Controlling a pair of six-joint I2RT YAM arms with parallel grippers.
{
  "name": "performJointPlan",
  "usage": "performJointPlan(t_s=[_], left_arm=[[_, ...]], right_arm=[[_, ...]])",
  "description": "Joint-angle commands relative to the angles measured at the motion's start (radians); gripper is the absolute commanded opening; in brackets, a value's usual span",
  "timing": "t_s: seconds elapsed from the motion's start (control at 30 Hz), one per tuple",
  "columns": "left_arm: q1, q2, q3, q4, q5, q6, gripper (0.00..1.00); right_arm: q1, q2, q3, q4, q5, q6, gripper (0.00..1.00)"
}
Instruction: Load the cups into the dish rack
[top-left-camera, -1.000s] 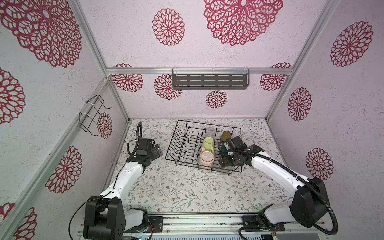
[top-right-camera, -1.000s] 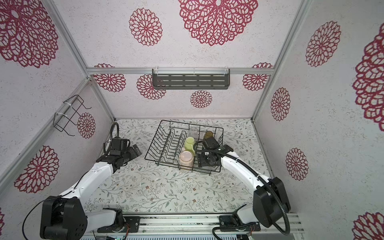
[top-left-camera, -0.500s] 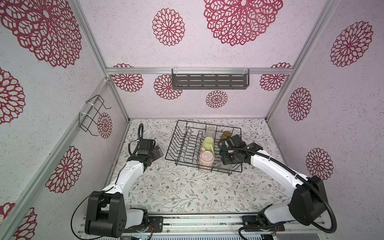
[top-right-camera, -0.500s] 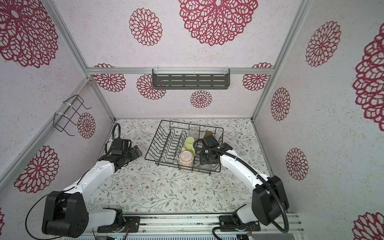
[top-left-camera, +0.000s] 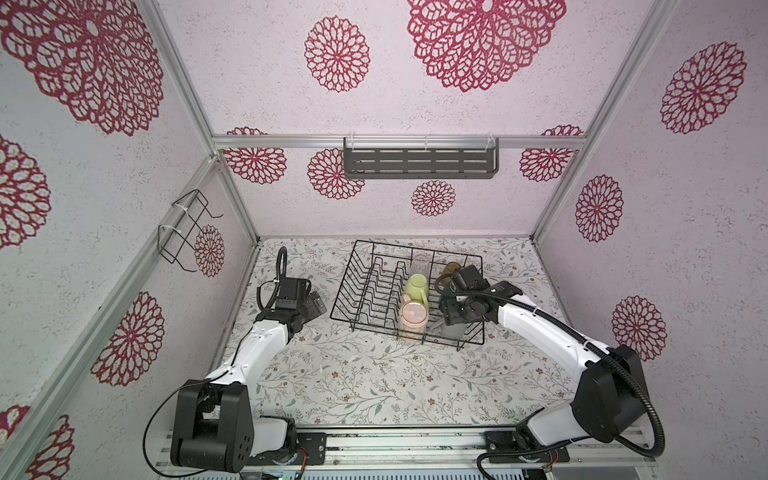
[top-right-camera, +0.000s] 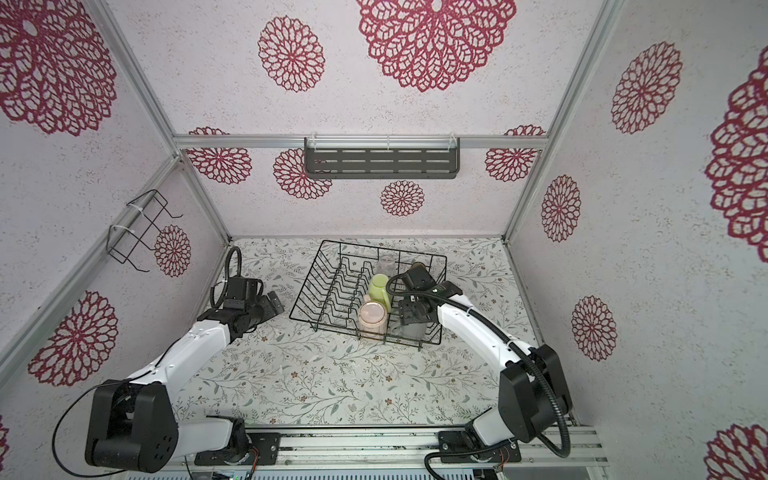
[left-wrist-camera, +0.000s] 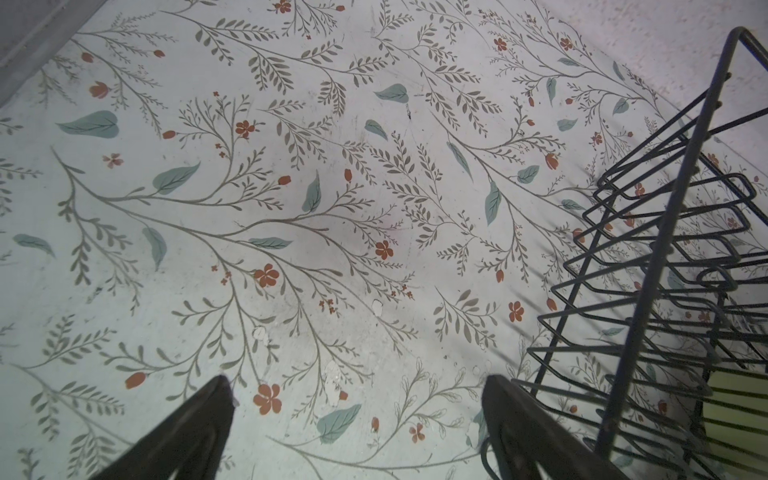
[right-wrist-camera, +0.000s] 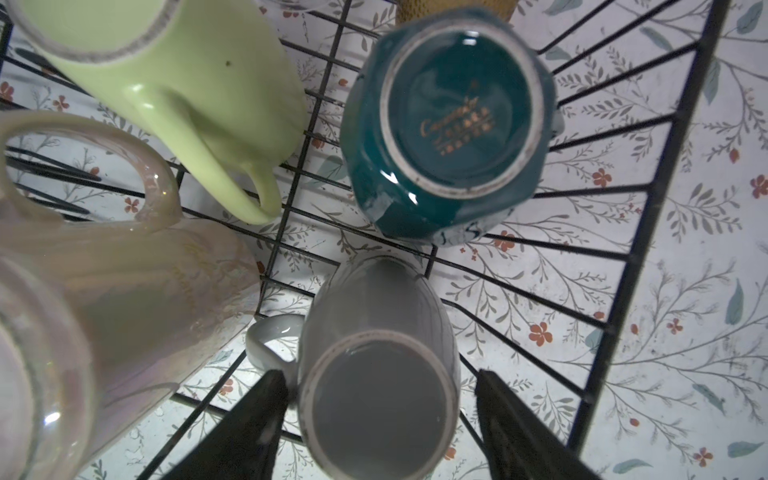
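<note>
Six cups (top-right-camera: 380, 286) sit in the large black wire dish rack (top-left-camera: 361, 286) toward the back of the leaf-and-flower printed tabletop (top-left-camera: 374, 386): pale pink mug (top-left-camera: 412, 318), yellow-green mug (top-left-camera: 417, 286), clear glass (top-left-camera: 420, 262), amber tumbler (top-left-camera: 449, 268), teal mug (right-wrist-camera: 449, 124) and grey mug (right-wrist-camera: 374, 316). Pale textured walls (top-left-camera: 374, 216) with crimson rosettes enclose the cell. The right gripper (right-wrist-camera: 378, 374) has its fingers apart, straddling the grey mug. The left gripper (left-wrist-camera: 357, 378) gapes empty over bare tabletop beside the rack.

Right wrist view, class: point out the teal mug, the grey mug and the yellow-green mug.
teal mug (right-wrist-camera: 451, 120), right wrist view, centre of its upturned base.
grey mug (right-wrist-camera: 376, 399), right wrist view, centre of its upturned base.
yellow-green mug (right-wrist-camera: 187, 75), right wrist view, side wall near the handle.
</note>
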Motion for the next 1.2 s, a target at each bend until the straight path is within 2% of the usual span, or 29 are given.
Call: performJointPlan(t_s=[0.0,0.27,0.4,0.5,0.7,0.83,0.87,0.9,1.0,1.07,1.17], left_arm=[[0.008,0.017,0.032,0.018,-0.015,0.013,0.97],[0.008,0.024,0.067,0.003,0.025,0.046,0.97],[0.008,0.019,0.080,0.000,0.045,0.062,0.97],[0.007,0.021,0.086,-0.006,0.030,0.067,0.97],[0.008,0.008,0.088,0.020,0.025,0.097,0.97],[0.015,-0.012,0.087,0.026,-0.033,0.091,0.97],[0.020,-0.007,0.097,0.009,-0.052,0.084,0.97],[0.024,0.001,0.107,-0.012,-0.077,0.074,0.97],[0.036,0.031,0.134,-0.054,-0.162,0.057,0.97],[0.036,0.039,0.119,-0.011,-0.178,0.102,0.97],[0.036,0.053,0.084,0.083,-0.208,0.152,0.97]], right_arm=[[-0.005,-0.034,0.019,-0.027,0.022,-0.007,0.79],[-0.013,-0.159,0.018,0.008,0.059,0.009,0.87],[-0.063,-0.261,-0.025,0.098,0.104,0.021,0.88],[-0.144,-0.353,-0.099,0.219,0.105,0.053,0.88],[-0.385,-0.471,-0.302,0.467,0.054,0.183,0.90],[-0.520,-0.492,-0.415,0.597,0.074,0.236,0.93],[-0.544,-0.494,-0.447,0.631,0.096,0.254,0.99],[-0.556,-0.499,-0.477,0.656,0.141,0.269,0.99],[-0.561,-0.524,-0.608,0.809,0.280,0.192,0.99],[-0.561,-0.537,-0.709,0.957,0.357,0.119,0.99],[-0.564,-0.527,-0.842,1.207,0.359,-0.017,0.99]])
